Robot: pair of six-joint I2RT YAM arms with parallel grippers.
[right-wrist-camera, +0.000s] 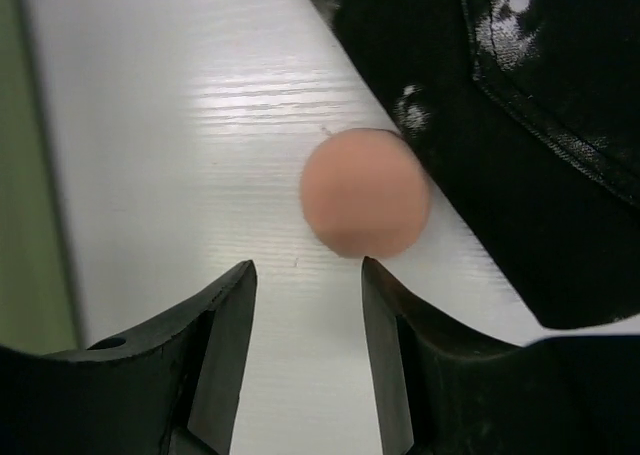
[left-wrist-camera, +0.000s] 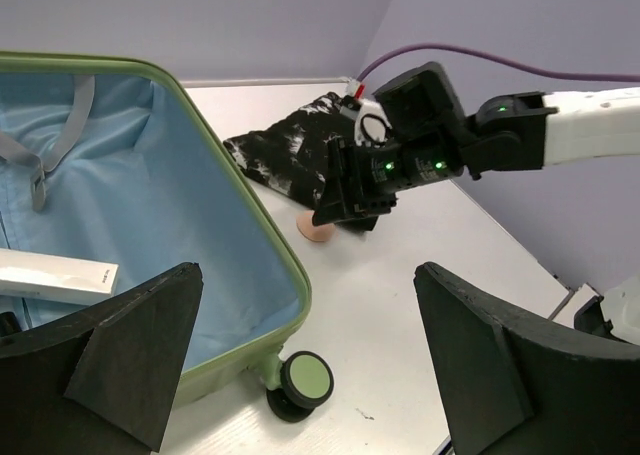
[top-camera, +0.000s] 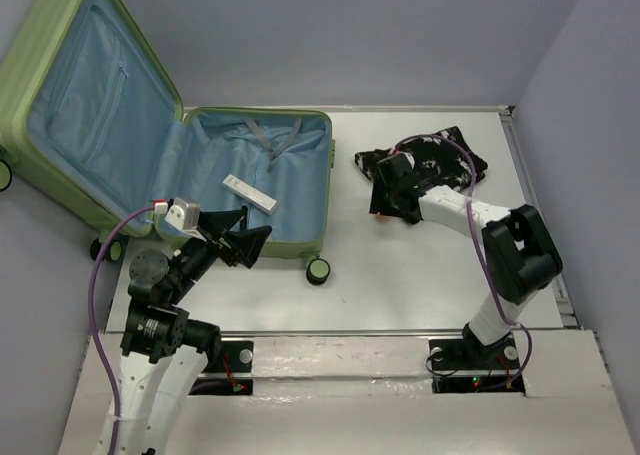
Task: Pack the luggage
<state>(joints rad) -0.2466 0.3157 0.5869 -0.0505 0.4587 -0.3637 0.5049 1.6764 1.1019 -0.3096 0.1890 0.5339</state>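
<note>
Early days for you: the light-green ribbed hard-shell luggage [top-camera: 215, 155] lies open at the left of the white surface [top-camera: 400, 275], with only a flat white box [top-camera: 250, 194] and a small black item inside. The black white-patterned cloth [top-camera: 440, 160] and small peach ball [right-wrist-camera: 365, 192] sit outside. Its wheels face the arms, so the long axis runs near-to-far, lid leaning left. Your right end effector [right-wrist-camera: 308, 275], narrowly parted and empty, hovers by the ball; the left end effector [left-wrist-camera: 308, 275] gapes wide, empty.

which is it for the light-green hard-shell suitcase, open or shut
Open: the light-green hard-shell suitcase lies spread, lid tilted back, blue lining exposed, a slim white box inside.
</note>
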